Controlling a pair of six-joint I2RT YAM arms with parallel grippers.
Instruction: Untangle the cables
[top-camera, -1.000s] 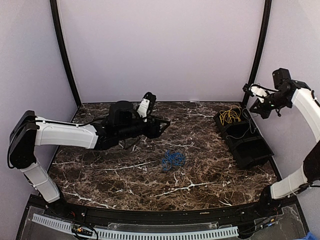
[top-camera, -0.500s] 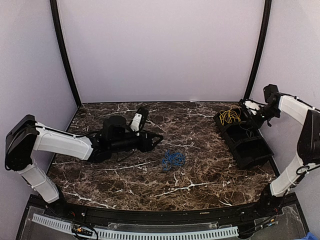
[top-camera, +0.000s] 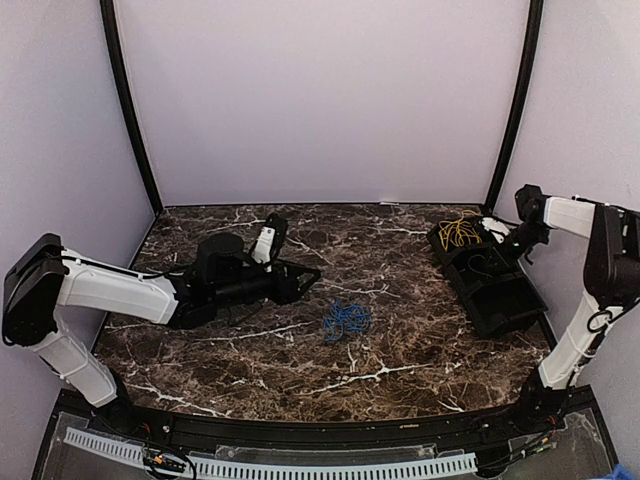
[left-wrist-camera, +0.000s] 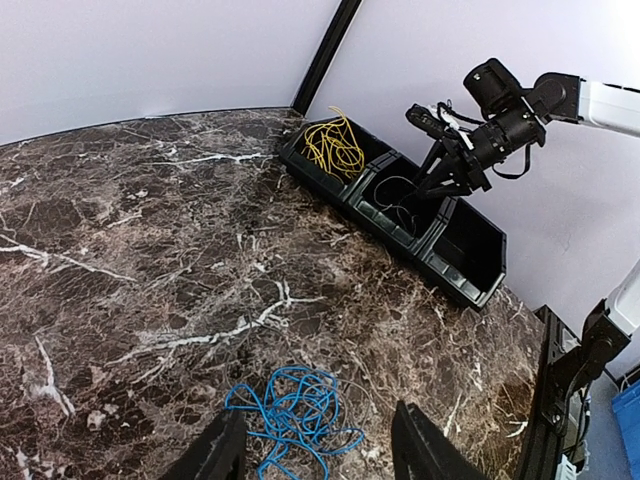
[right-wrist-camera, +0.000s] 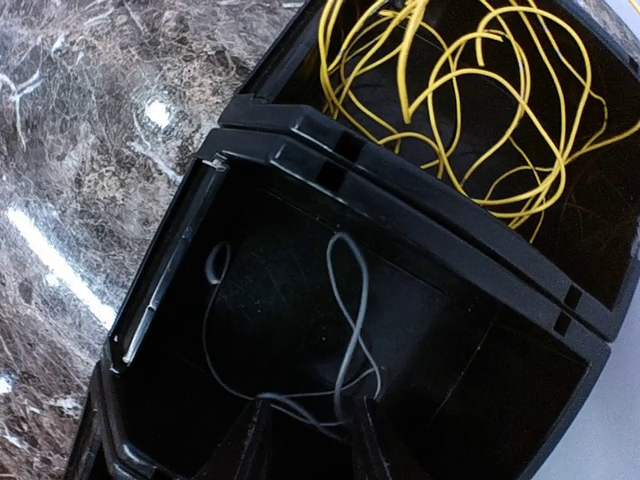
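A blue cable bundle (top-camera: 346, 320) lies on the marble table (top-camera: 400, 360). In the left wrist view it (left-wrist-camera: 295, 405) lies just ahead of and between the spread fingers. My left gripper (top-camera: 308, 279) (left-wrist-camera: 320, 425) is open and empty, well above the table just left of the bundle. Yellow cables (top-camera: 460, 232) (right-wrist-camera: 470, 100) fill the far compartment of a black tray (top-camera: 505, 310). A thin grey wire (right-wrist-camera: 345, 320) lies looped in the middle compartment. My right gripper (top-camera: 500, 240) (right-wrist-camera: 303, 415) is open inside that compartment, and the grey wire crosses between its fingertips.
The black tray has three compartments and stands at the table's right edge, against the side wall. Its near compartment (left-wrist-camera: 470, 250) shows nothing inside. Black frame posts stand in the back corners (top-camera: 130, 110). The right arm (left-wrist-camera: 520, 110) reaches over the tray.
My left arm has come down and drawn back a little, still well above the table, left of the blue bundle. My right gripper has dropped from above the tray into its middle compartment.
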